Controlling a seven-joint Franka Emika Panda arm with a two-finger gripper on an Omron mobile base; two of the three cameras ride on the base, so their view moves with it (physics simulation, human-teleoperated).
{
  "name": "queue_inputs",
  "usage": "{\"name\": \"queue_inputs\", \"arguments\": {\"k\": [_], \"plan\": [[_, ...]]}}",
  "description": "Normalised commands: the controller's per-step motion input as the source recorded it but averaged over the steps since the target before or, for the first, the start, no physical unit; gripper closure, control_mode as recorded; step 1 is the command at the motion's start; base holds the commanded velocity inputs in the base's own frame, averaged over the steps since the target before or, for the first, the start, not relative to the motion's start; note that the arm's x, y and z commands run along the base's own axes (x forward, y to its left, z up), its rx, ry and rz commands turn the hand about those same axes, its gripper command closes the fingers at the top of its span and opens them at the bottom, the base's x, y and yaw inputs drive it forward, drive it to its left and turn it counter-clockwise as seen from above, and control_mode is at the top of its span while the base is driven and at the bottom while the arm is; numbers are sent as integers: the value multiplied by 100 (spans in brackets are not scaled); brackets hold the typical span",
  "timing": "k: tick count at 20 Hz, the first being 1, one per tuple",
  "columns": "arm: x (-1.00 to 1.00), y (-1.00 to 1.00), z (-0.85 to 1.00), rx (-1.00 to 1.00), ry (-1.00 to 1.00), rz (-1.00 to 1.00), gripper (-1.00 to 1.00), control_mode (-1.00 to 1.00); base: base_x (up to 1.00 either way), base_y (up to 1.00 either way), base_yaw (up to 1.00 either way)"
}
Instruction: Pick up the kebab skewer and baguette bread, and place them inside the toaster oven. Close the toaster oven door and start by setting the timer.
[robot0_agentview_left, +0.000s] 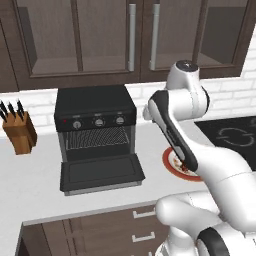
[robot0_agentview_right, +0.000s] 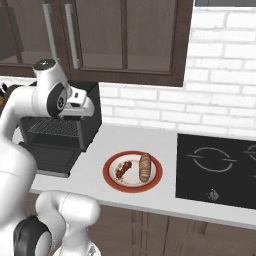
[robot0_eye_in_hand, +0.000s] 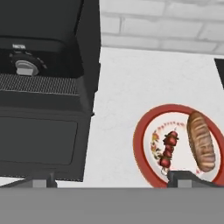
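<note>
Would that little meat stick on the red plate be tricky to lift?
Probably a bit. The kebab skewer looks thin and stiff, so it may slip or pivot. It lies close beside the baguette bread on the plate, which the claw might nudge.

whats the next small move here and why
Probably lower the open end effector toward the kebab skewer on the red-rimmed plate. The skewer and the baguette bread both lie on the plate, nothing is held, and the toaster oven door is already down, so the wire rack is ready to load.
</note>
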Motion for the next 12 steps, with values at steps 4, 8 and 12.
{"name": "queue_inputs", "arguments": {"k": [4,8,12], "plan": [[1,100,-29,0,-24,-26,-100,-100,0,0,0],[2,89,-32,1,-29,-27,-100,-100,0,0,0],[18,74,-23,1,-1,-4,-100,-100,0,0,0]]}}
